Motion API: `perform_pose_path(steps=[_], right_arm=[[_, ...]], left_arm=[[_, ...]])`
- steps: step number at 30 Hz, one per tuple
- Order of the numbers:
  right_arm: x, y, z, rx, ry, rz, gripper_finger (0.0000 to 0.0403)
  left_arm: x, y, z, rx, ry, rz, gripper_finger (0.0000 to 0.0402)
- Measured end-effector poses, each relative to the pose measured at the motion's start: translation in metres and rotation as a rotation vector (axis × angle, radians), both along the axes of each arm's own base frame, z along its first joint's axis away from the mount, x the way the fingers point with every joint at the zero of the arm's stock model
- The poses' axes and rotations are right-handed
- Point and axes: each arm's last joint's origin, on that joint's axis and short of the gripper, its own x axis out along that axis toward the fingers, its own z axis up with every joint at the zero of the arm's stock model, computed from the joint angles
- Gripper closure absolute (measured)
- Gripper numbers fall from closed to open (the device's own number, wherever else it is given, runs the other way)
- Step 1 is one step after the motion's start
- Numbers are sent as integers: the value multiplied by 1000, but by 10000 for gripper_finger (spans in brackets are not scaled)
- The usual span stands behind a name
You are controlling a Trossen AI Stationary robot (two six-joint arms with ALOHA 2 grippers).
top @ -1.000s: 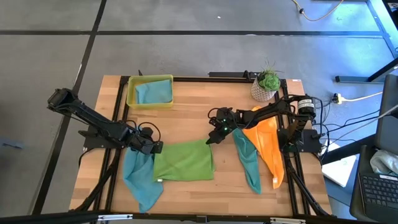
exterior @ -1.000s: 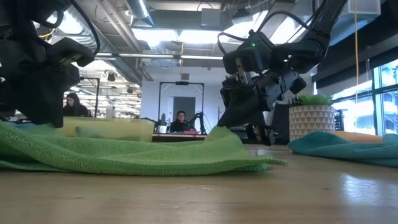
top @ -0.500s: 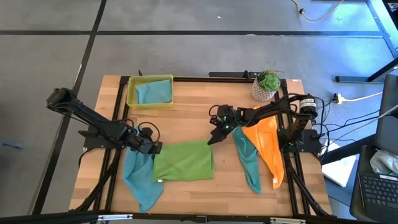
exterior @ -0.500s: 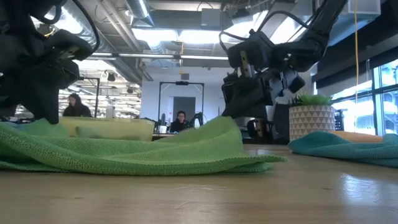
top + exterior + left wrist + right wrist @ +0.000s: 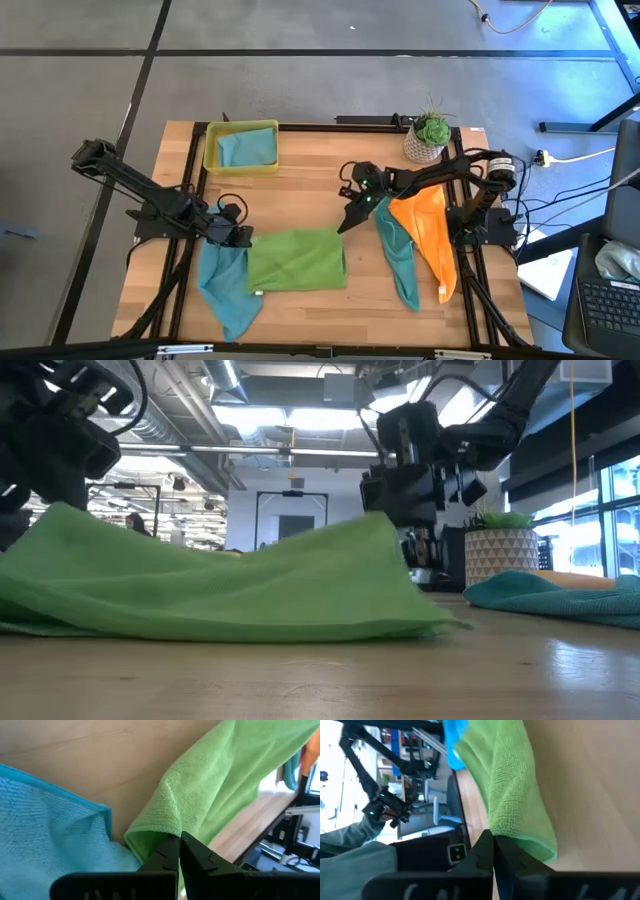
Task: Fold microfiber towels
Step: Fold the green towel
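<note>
Now: towels 5 (1 trayed) | left pincer (image 5: 243, 237) + right pincer (image 5: 347, 222) clamp lime green towel (image 5: 296, 260) corners

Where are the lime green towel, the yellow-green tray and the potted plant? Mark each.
lime green towel (image 5: 296, 260), high view, middle of the cloth.
yellow-green tray (image 5: 211, 149), high view, its left rim.
potted plant (image 5: 424, 148), high view, the white pot's side.

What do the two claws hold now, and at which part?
Both hold the green towel: left claw pinches its far-left corner, right claw its far-right corner.
</note>
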Motion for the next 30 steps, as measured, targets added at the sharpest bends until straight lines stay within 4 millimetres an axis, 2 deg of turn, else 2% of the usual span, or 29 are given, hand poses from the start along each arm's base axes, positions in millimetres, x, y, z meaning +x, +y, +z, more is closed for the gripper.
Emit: perform_pose_path(steps=[6, 9, 12, 16, 25, 30], right_arm=[[-13, -13, 27, -93, -51, -71, 403], [-22, -12, 29, -140, -11, -61, 403], [-29, -10, 23, -170, 57, -22, 403], [-32, -9, 21, -184, 80, -7, 403], [-40, -12, 54, -295, -28, -108, 403], [-44, -16, 60, -304, -43, -130, 403]], left_arm=[[-5, 2, 0, 52, 2, 21, 401], [-5, 2, 0, 92, -15, 35, 401], [-4, 3, 1, 127, -30, 56, 401], [-3, 4, 1, 144, -48, 76, 401], [-1, 3, 4, 154, -87, 66, 401], [-1, 5, 6, 206, -119, 96, 401]])
